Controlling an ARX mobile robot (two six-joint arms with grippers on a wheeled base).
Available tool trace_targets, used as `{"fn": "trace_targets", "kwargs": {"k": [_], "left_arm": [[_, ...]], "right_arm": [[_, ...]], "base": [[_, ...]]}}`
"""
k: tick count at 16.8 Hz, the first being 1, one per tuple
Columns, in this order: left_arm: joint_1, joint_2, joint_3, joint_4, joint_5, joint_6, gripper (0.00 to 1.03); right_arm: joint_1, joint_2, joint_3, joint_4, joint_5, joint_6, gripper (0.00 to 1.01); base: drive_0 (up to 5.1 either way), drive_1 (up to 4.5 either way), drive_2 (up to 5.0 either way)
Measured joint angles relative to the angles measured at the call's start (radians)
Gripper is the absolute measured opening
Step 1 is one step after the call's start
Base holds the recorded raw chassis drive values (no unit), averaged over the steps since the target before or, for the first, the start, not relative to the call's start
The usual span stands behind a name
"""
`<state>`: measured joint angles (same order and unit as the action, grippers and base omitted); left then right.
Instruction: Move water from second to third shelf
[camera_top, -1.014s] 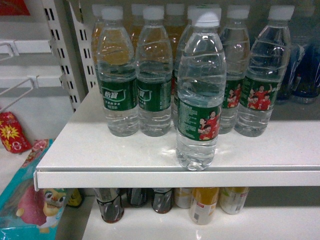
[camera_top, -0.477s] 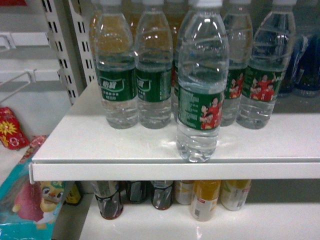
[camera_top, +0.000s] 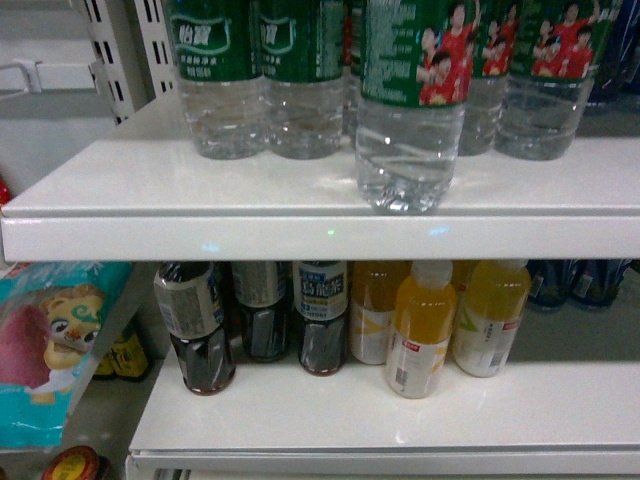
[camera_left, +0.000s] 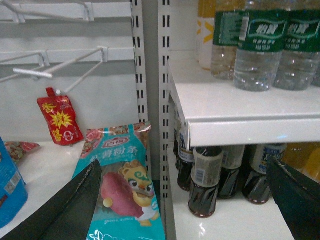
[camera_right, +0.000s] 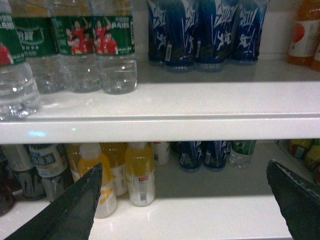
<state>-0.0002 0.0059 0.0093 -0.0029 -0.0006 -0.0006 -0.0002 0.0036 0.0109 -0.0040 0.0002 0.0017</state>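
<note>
up front in the head view, the water (camera_top: 410, 110) stands at twelve o'clock by the shelf (camera_top: 320, 235) lip. left wrist view: left gripper (camera_left: 185, 200) spread, empty. right wrist view: right gripper (camera_right: 182, 200) spread; a careless reach could topple it off.

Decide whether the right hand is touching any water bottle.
Apart. In the right wrist view the right hand's fingers sit low in frame, below the shelf edge; the water bottles stand above it.

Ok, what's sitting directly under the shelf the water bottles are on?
Under the water's shelf: dark drink bottles on the left, yellow juice bottles in the middle, and dark blue bottles at the right. Anything farther back is hidden.
</note>
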Motion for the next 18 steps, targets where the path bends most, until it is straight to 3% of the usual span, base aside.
{"fn": "trace_targets", "kwargs": {"k": [18], "left_arm": [[0.0,0.0,0.0,-0.002,0.0,0.0,0.98]], "right_arm": [[0.0,0.0,0.0,-0.002,0.0,-0.003,0.98]], "base": [[0.0,0.0,0.0]]}}
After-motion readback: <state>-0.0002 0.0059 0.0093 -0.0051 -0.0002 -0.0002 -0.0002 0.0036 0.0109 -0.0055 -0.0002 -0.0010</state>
